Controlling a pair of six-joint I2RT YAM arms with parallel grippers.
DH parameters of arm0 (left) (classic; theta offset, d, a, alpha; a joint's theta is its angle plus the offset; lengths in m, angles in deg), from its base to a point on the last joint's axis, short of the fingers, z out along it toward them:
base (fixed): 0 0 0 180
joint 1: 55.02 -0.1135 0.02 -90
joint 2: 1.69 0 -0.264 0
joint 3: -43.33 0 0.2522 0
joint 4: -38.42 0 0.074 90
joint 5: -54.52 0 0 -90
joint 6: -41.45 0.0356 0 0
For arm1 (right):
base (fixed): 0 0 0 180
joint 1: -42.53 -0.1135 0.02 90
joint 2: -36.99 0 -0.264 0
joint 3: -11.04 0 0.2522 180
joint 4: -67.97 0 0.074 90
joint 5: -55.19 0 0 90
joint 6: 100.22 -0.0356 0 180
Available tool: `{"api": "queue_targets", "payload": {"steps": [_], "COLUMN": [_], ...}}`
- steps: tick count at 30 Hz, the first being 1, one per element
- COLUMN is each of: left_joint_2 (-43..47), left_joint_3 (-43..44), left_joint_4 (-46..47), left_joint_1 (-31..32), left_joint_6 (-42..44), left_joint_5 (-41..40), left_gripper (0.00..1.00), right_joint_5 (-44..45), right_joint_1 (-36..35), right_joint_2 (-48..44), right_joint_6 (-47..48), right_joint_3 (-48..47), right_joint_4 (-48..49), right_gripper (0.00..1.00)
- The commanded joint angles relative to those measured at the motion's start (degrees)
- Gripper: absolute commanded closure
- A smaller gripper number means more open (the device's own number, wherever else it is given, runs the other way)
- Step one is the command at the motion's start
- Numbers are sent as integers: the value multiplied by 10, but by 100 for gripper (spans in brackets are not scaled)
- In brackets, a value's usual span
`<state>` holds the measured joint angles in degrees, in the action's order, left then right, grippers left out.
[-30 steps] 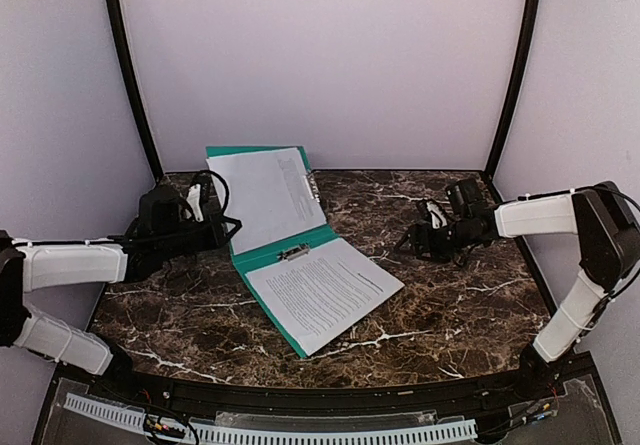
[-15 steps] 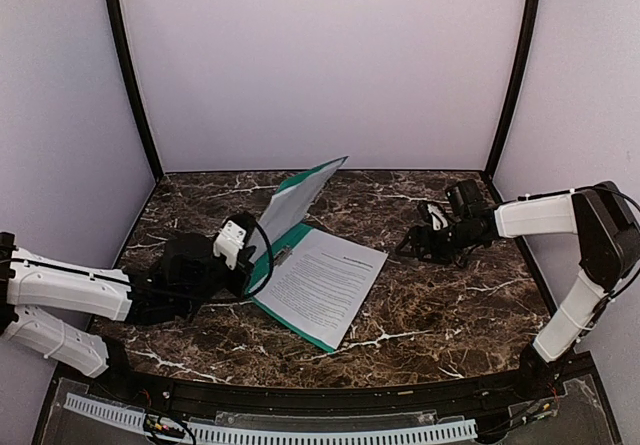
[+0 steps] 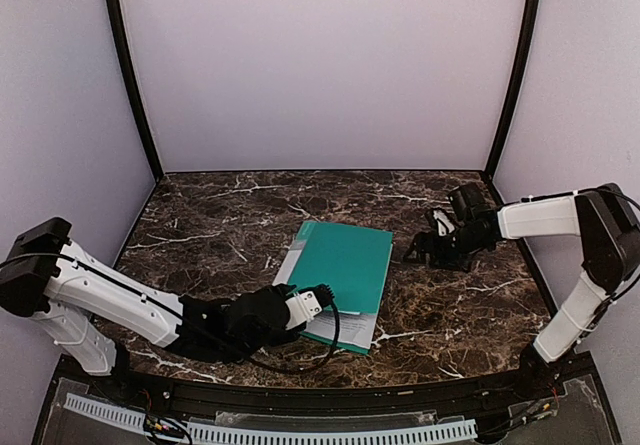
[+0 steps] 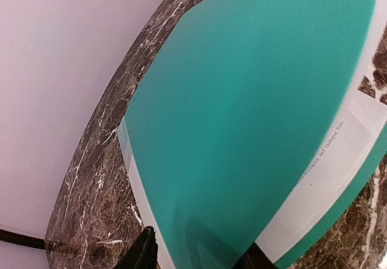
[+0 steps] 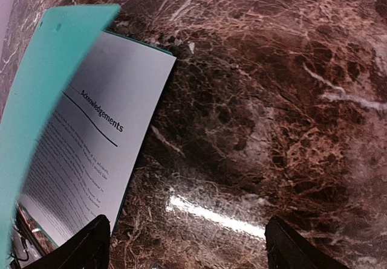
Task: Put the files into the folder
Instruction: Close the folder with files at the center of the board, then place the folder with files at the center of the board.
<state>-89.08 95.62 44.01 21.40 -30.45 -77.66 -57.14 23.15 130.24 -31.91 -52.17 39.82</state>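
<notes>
The teal-green folder (image 3: 345,260) lies mid-table with its cover folded over the files. Only a white strip of the files (image 3: 352,327) shows at its near edge. My left gripper (image 3: 312,303) is at the folder's near-left corner. In the left wrist view its fingers (image 4: 145,254) stand apart, open, and the bowed cover (image 4: 242,100) arches over a printed sheet (image 4: 338,154). My right gripper (image 3: 435,248) hovers open over bare marble just right of the folder. Its wrist view shows the cover (image 5: 42,69) raised and blurred above the top sheet (image 5: 91,154).
The dark marble table (image 3: 200,235) is boxed in by pale walls at the back and both sides, with black posts (image 3: 130,75) in the corners. A white cable rail (image 3: 270,430) runs along the near edge.
My left gripper swung the cover from lying open at the back over onto the sheets, then its jaws parted. The folder slid right and the left arm came forward. The right arm barely moved.
</notes>
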Motion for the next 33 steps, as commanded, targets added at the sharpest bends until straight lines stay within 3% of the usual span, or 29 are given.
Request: {"api": "queue_targets", "payload": {"steps": [1,10,14,19,26,33], "left_joint_2": [-13,34,68,93,110,-8], "left_joint_3": [38,49,38,54,20,63], "left_joint_4": [-89,-230,-250,-300,-247,-208], "left_joint_1": [39,79,73,-32,-214,-327], "left_joint_6": [-10,-114,-174,-276,-355,-390], "left_joint_5": [-22,56,74,200,371,472], "left_gripper": [50,37,18,10,6,5], "right_joint_5": [72,104,103,109,133,136], "right_joint_1": [3,-2,-41,-107,-187,-220], "right_joint_2": [-31,-69,-90,-91,-46,37], "right_joint_6": [8,14,-7,-55,-109,-134], "right_joint_3": [-18,-34,-22,5,38,25], "right_joint_4": [-51,-96,-82,-40,31,85], "right_gripper": [12,6,5,4,4,5]}}
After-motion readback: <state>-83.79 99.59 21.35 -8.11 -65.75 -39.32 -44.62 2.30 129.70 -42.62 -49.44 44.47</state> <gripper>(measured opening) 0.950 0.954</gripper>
